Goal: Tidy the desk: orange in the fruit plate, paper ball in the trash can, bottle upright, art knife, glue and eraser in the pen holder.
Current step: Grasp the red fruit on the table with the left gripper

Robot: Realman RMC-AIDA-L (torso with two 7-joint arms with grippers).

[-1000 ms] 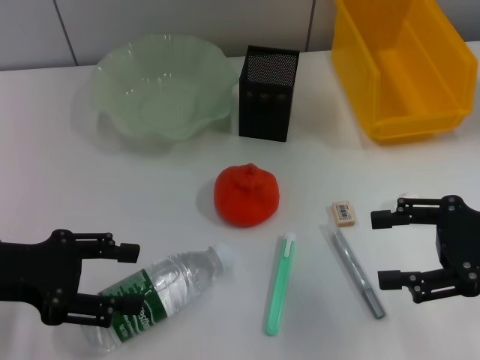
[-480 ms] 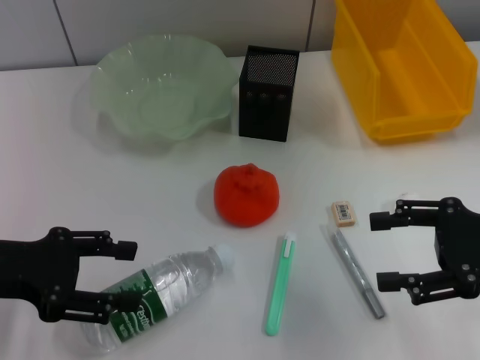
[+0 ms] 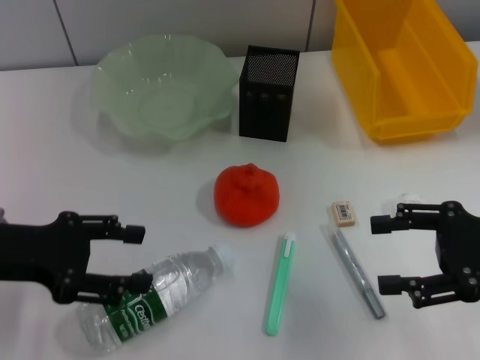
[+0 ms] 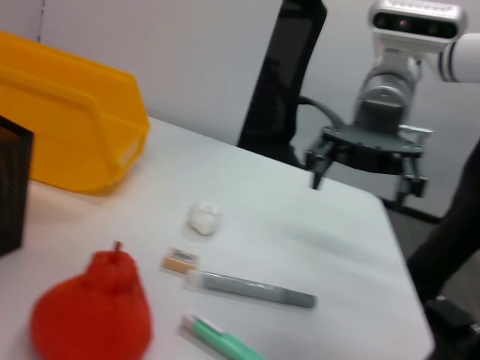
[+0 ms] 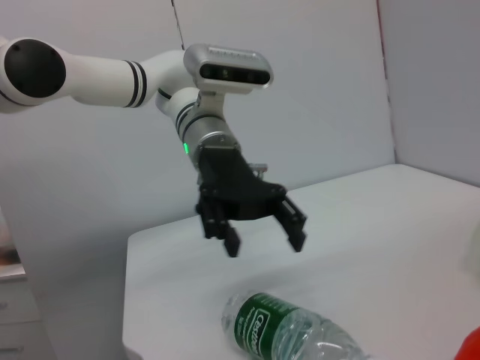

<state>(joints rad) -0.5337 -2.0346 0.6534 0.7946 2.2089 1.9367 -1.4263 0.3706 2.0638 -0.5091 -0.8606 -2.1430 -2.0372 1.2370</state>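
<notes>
1. Bottle (image 3: 148, 298) lying flat just past the fingertips of left gripper (image 3: 140, 259), green label nearest, white cap pointing away toward orange (image 3: 247, 196).
2. Long axis running slantwise across the gap between the jaws, not along it.
3. Left gripper far nearer than right gripper (image 3: 379, 254), so judged the one for the pick.
4. Left jaws spread wide, hovering well above the table, holding nothing.
5. Right gripper also spread, empty, beside eraser (image 3: 343, 212).
</notes>
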